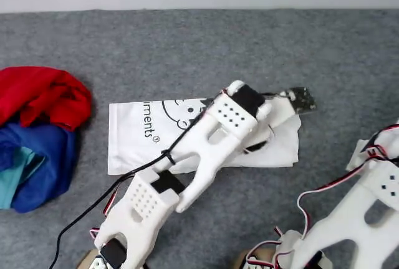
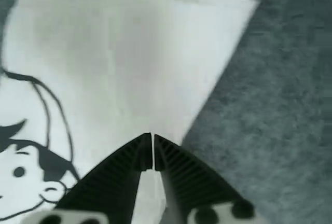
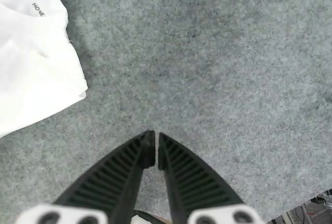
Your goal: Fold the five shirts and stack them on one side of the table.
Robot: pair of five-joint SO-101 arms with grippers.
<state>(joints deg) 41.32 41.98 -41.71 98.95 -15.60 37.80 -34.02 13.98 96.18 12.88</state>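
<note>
One white shirt (image 1: pixel 143 135) lies flat and partly folded at the middle of the grey table (image 1: pixel 187 38) in the high view. A heap of red shirt (image 1: pixel 40 98), blue shirt (image 1: pixel 40 163) and a teal one (image 1: pixel 12 172) waits at the left edge. The left arm (image 1: pixel 215 135) stretches across the white cloth to its right end, and the right arm (image 1: pixel 368 200) sits near the right corner, apart from it. In the left wrist view the left gripper (image 2: pixel 153 140) hangs over the white shirt close to its slanting edge, fingertips pressed together. Whether they have nipped any cloth I cannot tell. In the right wrist view the right gripper (image 3: pixel 156 137) is likewise closed, with nothing in it, above bare table and with the shirt's corner off to one side. The step in hand looks like the next fold. It would go best by pinching only the top layer at the right edge, lifting low, and laying it leftward square with the edges, the free arm pinning the cloth.
</note>
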